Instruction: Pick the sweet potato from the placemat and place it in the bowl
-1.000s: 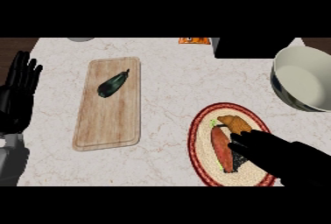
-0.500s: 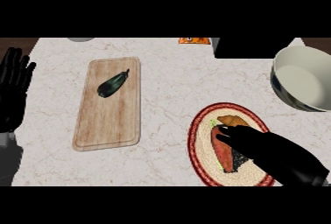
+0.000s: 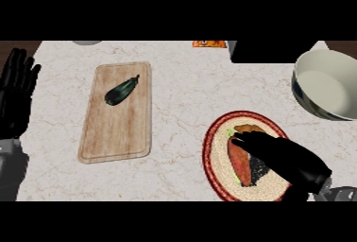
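No writing can be read; an orange packet [image 3: 210, 44] at the far edge shows only colour. The worktop [image 3: 185, 94] is pale, marbled stone. Taking the round red-rimmed placemat [image 3: 211, 156] as landmark: the sweet potato [image 3: 239, 158] lies on it, with the right hand [image 3: 279, 156] over it, fingers held nearly straight. The bowl [image 3: 327, 90] stands beyond it to the right. The wooden cutting board [image 3: 118, 123] lies to its left, carrying a dark eggplant [image 3: 121, 91]. The left hand [image 3: 17, 92] rests further left, fingers straight.
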You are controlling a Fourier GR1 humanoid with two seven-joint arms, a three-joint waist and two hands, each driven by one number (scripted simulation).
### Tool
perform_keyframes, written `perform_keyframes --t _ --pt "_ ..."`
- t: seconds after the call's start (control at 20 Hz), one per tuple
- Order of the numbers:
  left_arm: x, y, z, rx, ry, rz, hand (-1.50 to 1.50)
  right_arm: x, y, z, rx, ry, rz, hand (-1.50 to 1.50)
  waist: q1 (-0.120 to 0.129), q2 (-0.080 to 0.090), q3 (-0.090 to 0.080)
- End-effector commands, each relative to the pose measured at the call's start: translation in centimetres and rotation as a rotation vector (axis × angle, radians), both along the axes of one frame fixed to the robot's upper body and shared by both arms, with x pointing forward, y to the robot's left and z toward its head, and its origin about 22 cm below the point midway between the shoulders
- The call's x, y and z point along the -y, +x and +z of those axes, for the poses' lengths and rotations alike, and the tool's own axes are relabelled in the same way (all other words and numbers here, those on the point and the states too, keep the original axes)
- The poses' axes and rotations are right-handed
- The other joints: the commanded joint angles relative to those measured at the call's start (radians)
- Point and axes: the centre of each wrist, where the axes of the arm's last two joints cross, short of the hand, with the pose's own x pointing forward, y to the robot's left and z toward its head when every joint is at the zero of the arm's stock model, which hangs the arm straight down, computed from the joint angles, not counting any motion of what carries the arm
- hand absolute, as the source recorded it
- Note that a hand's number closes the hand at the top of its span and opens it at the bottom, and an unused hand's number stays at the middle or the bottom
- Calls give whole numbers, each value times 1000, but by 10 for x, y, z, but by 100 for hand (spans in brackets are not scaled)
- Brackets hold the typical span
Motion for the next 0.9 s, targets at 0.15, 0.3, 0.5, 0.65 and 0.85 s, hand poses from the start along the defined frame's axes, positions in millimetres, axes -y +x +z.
perform_keyframes --t 0.15,0.3,0.5,0.65,0.85 --pt "9 -6 -14 -9 0 -12 0 -14 6 -21 -2 38 53 -150 0 0 0" --pt "-1 -11 -3 3 -22 0 0 4 6 -16 -10 21 74 -150 -1 -1 0" --pt "13 -16 -5 3 -3 -15 0 -5 9 -35 -3 -4 52 -150 -1 -1 0" --pt "-10 -6 -14 1 -6 -37 0 -39 16 -49 3 -3 41 -150 1 0 0" --pt "10 -13 4 -5 -15 -15 0 -30 23 -54 -20 -11 35 -150 2 -1 0"
